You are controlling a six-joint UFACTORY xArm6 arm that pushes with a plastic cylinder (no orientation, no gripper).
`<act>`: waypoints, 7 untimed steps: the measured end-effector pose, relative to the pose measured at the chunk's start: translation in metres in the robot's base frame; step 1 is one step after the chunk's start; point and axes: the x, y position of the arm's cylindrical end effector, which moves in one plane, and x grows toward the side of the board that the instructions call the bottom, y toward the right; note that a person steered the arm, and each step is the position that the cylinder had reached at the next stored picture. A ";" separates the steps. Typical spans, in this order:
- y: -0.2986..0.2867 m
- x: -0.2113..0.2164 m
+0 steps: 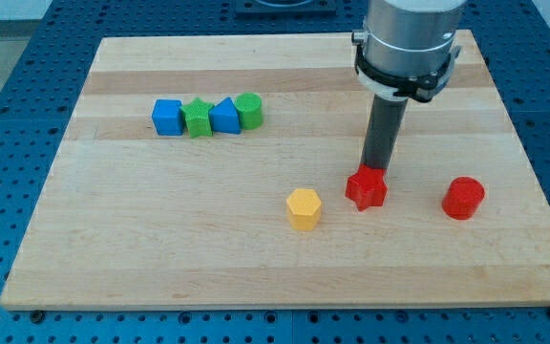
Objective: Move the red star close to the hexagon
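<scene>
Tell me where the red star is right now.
The red star sits right of the view's centre, between the yellow hexagon and the red cylinder, with my tip at its top edge.

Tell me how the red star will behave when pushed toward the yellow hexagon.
The red star looks squat and flat-bottomed, so it should slide, not tip. My tip sits at its top edge; its points may let it rotate. The smooth board suggests easy sliding.

A pale wooden board (160, 248) is filling most of the frame, its grain running in long bands from the view's left to the view's right. Around it, a blue perforated surface (8, 86) is showing along the left, right and bottom edges. Even light is falling from above, leaving only soft, short shadows on the wood.
</scene>
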 end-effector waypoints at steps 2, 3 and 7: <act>-0.005 0.012; -0.009 0.021; 0.030 0.023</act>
